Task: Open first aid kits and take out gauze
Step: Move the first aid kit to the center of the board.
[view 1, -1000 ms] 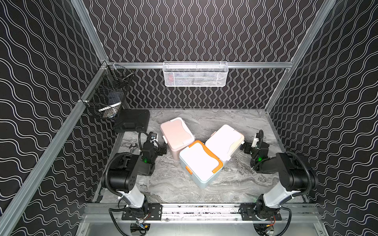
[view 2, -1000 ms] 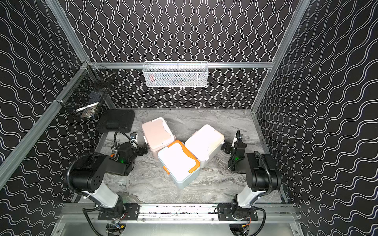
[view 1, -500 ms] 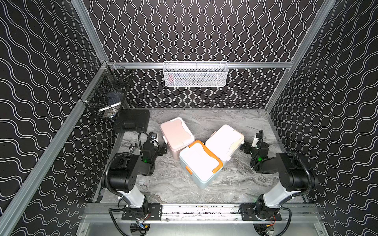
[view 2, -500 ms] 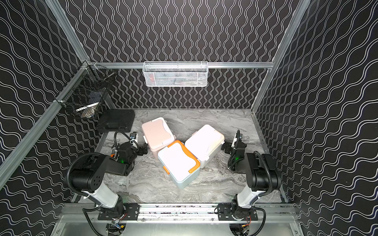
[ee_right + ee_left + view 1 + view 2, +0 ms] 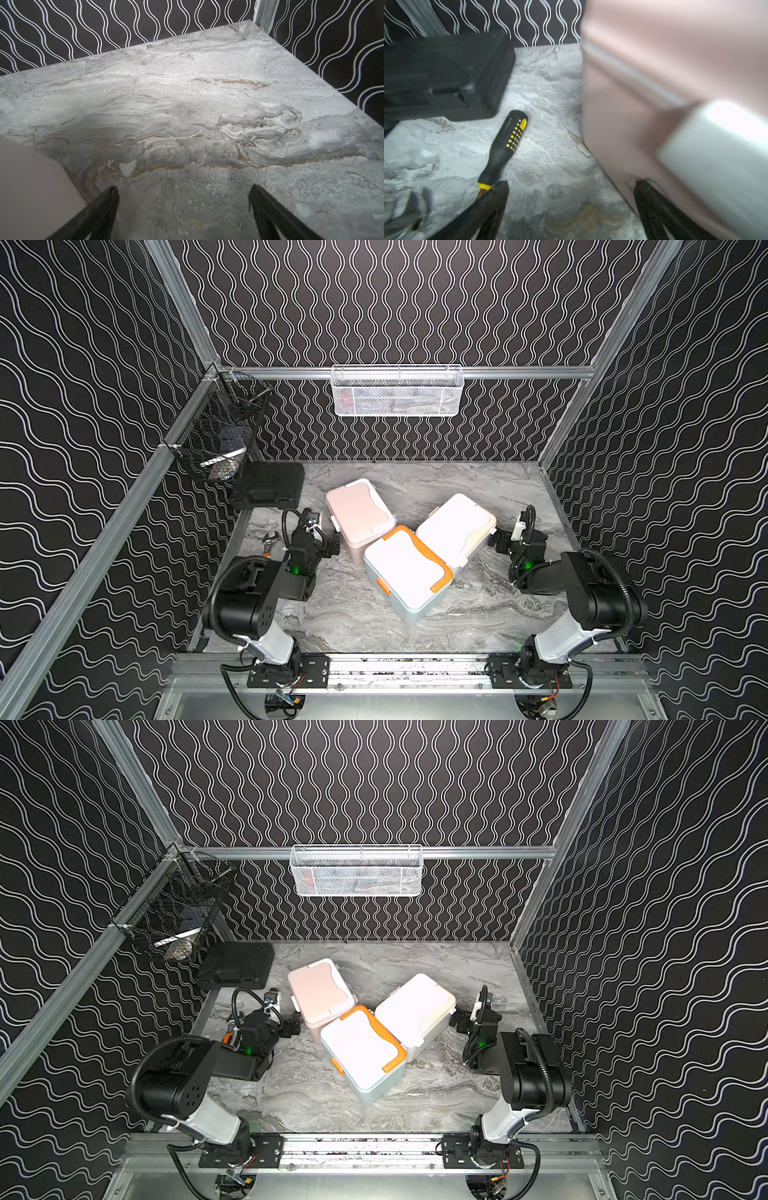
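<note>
Three first aid kits stand shut and close together on the marble table in both top views: a pink one [image 5: 359, 516] [image 5: 322, 990], a pale blue-grey one with orange trim [image 5: 407, 572] [image 5: 361, 1052], and a white one with peach trim [image 5: 457, 526] [image 5: 415, 1006]. My left gripper [image 5: 329, 542] [image 5: 571, 184] is open and low beside the pink kit [image 5: 654, 83], one finger close to its wall. My right gripper [image 5: 498, 541] [image 5: 184, 188] is open over bare table, right beside the white kit [image 5: 31, 182]. No gauze is in view.
A flat black hard case [image 5: 268, 485] lies at the back left. Near my left gripper are a black and yellow screwdriver [image 5: 506, 143] and a wrench [image 5: 270, 539]. A white wire basket [image 5: 397, 391] hangs on the back wall and a black one [image 5: 220, 435] on the left rail.
</note>
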`<state>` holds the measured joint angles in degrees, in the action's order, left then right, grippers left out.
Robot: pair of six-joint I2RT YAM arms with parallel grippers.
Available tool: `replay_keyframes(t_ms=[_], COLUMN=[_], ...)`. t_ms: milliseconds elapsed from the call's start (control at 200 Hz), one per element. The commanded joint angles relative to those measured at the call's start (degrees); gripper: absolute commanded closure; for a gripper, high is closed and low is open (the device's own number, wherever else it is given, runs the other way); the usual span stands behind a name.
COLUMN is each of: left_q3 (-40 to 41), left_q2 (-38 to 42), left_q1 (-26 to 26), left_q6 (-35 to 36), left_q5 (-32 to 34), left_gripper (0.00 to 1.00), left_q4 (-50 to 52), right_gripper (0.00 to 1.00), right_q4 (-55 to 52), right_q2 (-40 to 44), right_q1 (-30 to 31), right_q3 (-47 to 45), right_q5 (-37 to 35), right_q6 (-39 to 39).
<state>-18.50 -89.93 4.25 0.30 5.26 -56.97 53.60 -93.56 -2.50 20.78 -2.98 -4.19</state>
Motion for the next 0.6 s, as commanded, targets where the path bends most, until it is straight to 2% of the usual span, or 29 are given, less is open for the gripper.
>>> replay_keyframes(t_ms=[0, 105, 225, 305, 460, 596], left_q3=[0.8, -0.5, -2.0, -3.6, -11.7, -16.0], left_q2=[3.6, 6.2, 12.8, 16.1, 20.1, 24.3], left_q1=[1.3, 2.4, 6.4, 8.0, 8.3, 8.5], left_q6=[1.3, 1.6, 3.6, 3.0, -3.9, -9.4], left_q5=[6.5, 8.9, 14.3, 15.6, 15.5, 12.2], left_gripper=[0.01, 0.01, 0.01, 0.01, 0.01, 0.01], left_q4=[-1.5, 2.5, 10.3, 14.7, 33.4, 43.0], right_gripper=[0.0, 0.0, 0.0, 0.0, 0.0, 0.0], right_q4=[7.4, 2.1, -16.9, -25.0, -38.7, -46.2], right_q2=[4.2, 10.3, 17.0, 18.2, 20.5, 23.5], right_q1=[0.9, 2.0, 2.7, 2.7, 2.8, 2.7], right_q3=[-3.4, -3.5, 3.2, 8.0, 14.8, 18.0], right_q5=[-1.0, -2.1, -2.3, -1.1, 2.4, 5.3], right_q6=[0.7, 0.7, -2.2, -3.6, -8.3, -12.2])
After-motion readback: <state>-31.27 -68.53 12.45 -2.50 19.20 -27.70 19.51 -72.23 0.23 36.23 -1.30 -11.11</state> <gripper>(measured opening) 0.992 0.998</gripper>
